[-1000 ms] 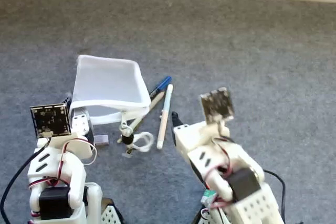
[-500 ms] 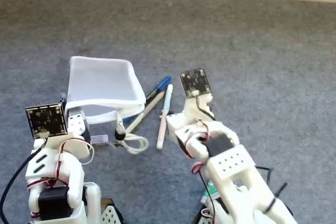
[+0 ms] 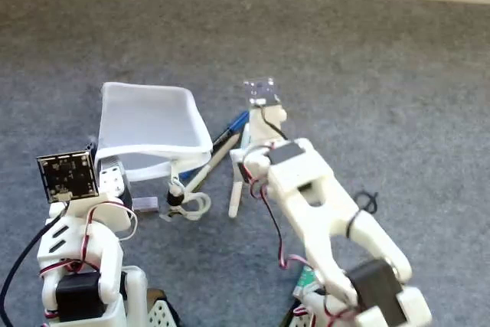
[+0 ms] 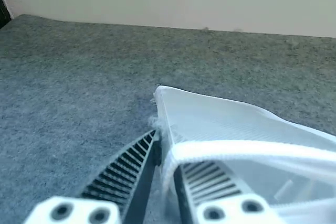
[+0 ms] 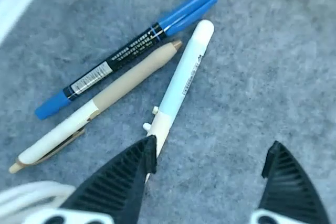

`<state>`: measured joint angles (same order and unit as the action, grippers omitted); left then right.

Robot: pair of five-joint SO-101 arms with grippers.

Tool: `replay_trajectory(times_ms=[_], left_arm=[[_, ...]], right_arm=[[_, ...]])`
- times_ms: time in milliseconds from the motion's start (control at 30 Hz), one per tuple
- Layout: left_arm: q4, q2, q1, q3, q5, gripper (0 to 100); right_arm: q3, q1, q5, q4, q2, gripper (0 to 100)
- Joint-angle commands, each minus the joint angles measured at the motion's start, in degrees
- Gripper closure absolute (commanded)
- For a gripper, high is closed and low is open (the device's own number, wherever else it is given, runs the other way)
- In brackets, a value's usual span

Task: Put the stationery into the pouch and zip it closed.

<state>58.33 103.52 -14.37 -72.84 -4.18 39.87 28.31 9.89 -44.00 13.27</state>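
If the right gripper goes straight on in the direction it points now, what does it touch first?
Probably the white pen, lying just ahead of the open right gripper; otherwise the carpet. Depth is unclear.

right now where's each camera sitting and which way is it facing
High view: fixed above, behind the arms, looking down on both, the pouch and blue marker.
Left wrist view: on the left arm, looking along the left gripper, shut on the pouch rim.
Right wrist view: on the right arm, looking down past the open right gripper at blue marker, beige pen, white pen.
Shared: high and left wrist, pouch; high and right wrist, blue marker.
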Motion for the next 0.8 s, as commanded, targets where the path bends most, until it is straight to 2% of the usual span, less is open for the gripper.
replay_trajectory(times_ms=[0, 300, 467, 667, 767], left_arm=[[0.09, 0.75, -0.66, 1.10, -0.70, 97], [0.09, 0.75, -0.66, 1.10, -0.70, 97], [0.18, 0.75, -0.66, 1.10, -0.70, 97], [0.79, 0.75, -0.66, 1.10, -0.62, 97], [0.88, 0.75, -0.66, 1.10, -0.53, 97]], right_arm=[[-10.95, -0.31, 0.62, -4.44, -6.55, 70.2], [-19.47, -0.13, 0.62, -5.49, -17.19, 70.2], [-23.08, -0.22, 5.10, -5.32, -22.11, 70.2], [-29.23, -1.63, 5.36, -5.67, -29.76, 70.4], [-31.52, -3.03, 5.27, -7.08, -31.78, 77.5]])
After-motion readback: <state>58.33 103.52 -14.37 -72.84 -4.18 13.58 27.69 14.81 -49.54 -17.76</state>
